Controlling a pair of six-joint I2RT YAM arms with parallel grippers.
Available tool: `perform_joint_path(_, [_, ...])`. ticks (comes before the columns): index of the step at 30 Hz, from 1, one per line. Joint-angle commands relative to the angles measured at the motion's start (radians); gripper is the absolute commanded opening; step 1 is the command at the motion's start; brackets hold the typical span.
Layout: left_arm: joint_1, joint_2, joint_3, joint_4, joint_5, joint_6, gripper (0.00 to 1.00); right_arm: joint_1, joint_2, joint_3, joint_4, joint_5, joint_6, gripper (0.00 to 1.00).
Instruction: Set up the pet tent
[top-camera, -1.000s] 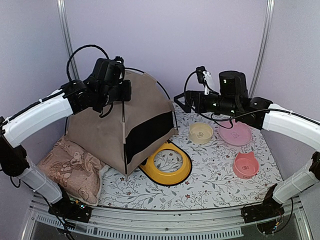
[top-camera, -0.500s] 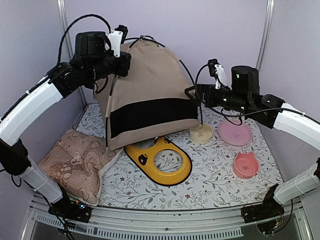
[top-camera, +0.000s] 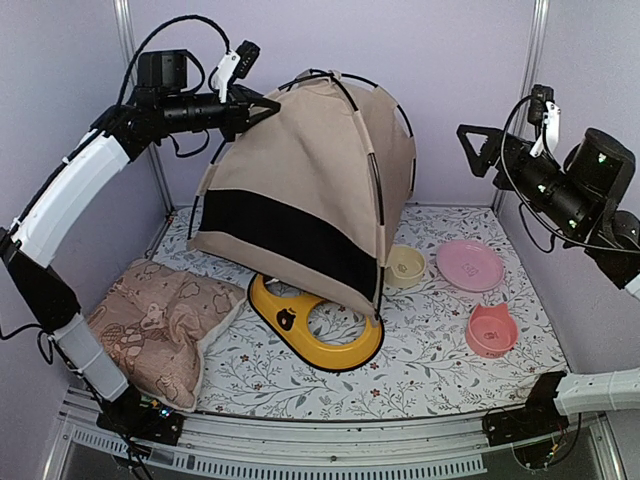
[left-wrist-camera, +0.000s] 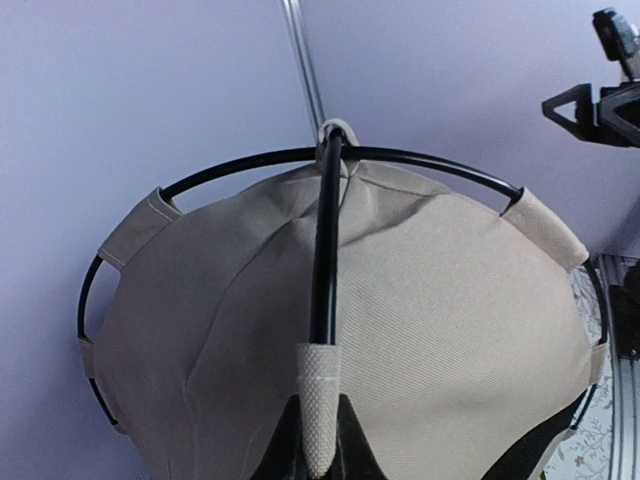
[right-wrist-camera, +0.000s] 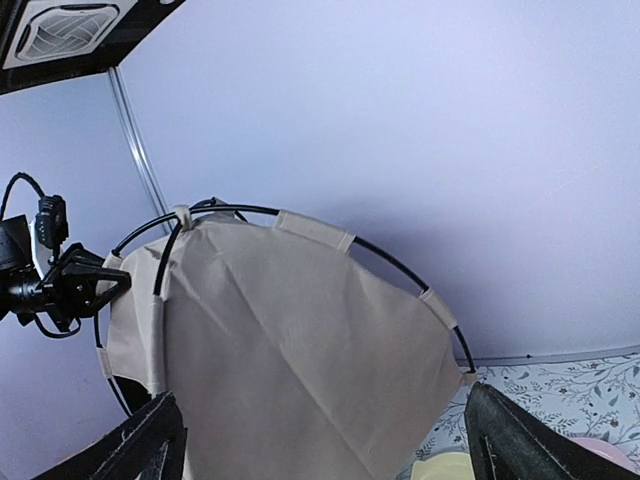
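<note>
My left hand is clamped on a black pole of the pet tent near its peak. The tent is tilted above the table's rear left, with its lower edge over the yellow tray. My right hand hangs wide open, well apart from the tent.

The bench, covered in a leafy print, carries a brown cushion far beneath the left hand. A yellow tray lies between the hands. Beneath the right hand sit a cream bowl, a pink plate and a pink bowl.
</note>
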Motion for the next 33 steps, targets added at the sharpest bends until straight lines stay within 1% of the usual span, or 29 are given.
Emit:
perform_joint_path(1, [0.109, 0.004, -0.029, 0.076, 0.446, 0.024, 0.00, -0.005, -0.024, -0.065, 0.004, 0.076, -0.042, 0.99])
perform_joint_path(3, [0.141, 0.022, -0.037, 0.078, 0.540, 0.037, 0.00, -0.008, -0.029, -0.087, 0.001, 0.070, -0.049, 0.99])
perform_joint_path(6, [0.183, 0.063, -0.027, 0.086, 0.624, 0.032, 0.00, -0.030, -0.008, -0.107, 0.001, -0.012, -0.074, 0.99])
perform_joint_path(8, [0.211, 0.098, 0.000, 0.093, 0.695, 0.007, 0.00, -0.068, 0.028, -0.112, 0.001, -0.117, -0.097, 0.99])
perform_joint_path(10, [0.228, 0.133, 0.028, 0.102, 0.792, -0.033, 0.00, -0.130, 0.060, -0.110, 0.002, -0.234, -0.112, 0.99])
perform_joint_path(13, [0.228, 0.151, 0.018, 0.140, 0.869, -0.089, 0.00, -0.254, 0.098, -0.102, 0.036, -0.490, -0.118, 0.99])
perform_joint_path(16, [0.218, 0.140, -0.023, 0.168, 0.895, -0.116, 0.00, -0.313, 0.137, -0.069, 0.060, -0.670, -0.160, 0.99])
perform_joint_path(20, [0.202, 0.124, -0.073, 0.166, 0.920, -0.122, 0.00, -0.317, 0.183, 0.000, 0.048, -0.816, -0.243, 0.99])
perform_joint_path(21, [0.199, 0.117, -0.085, 0.166, 0.924, -0.121, 0.00, -0.317, 0.197, 0.031, 0.035, -0.840, -0.286, 0.99])
perform_joint_path(26, [0.180, 0.090, -0.138, 0.160, 0.924, -0.107, 0.01, -0.317, 0.285, 0.164, -0.068, -0.918, -0.371, 0.99])
perform_joint_path(33, [0.158, 0.075, -0.143, 0.124, 0.930, -0.076, 0.01, -0.317, 0.383, 0.256, -0.179, -0.986, -0.443, 0.99])
